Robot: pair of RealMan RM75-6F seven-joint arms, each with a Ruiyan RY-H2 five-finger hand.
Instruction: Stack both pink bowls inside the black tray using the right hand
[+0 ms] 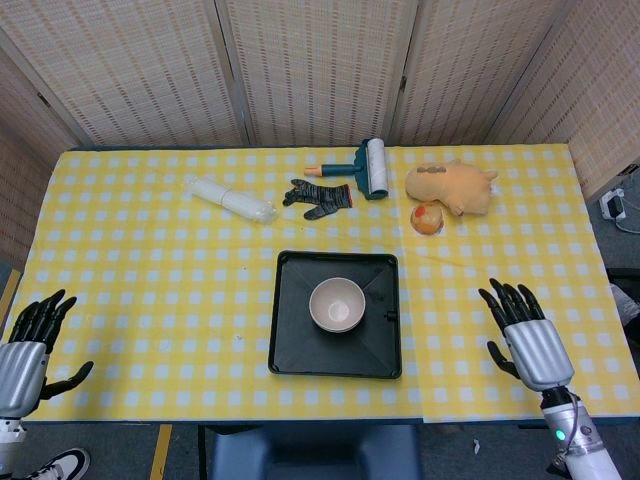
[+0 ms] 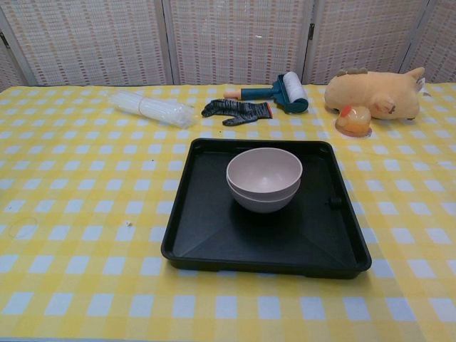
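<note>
Two pink bowls [image 1: 337,304] [image 2: 263,179] sit nested, one inside the other, in the middle of the black tray [image 1: 290,350] [image 2: 214,242]. My right hand [image 1: 527,338] hovers over the table's front right, well clear of the tray, fingers spread and holding nothing. At the front left corner, over the table, my left hand [image 1: 25,346] is open too. The chest view shows neither hand.
Along the back of the yellow checked table lie a clear plastic bundle [image 1: 230,197], a black glove [image 1: 318,196], a lint roller [image 1: 370,167], a tan plush toy [image 1: 452,187] and a small orange toy [image 1: 427,218]. A small black bit [image 2: 331,203] lies in the tray's right side.
</note>
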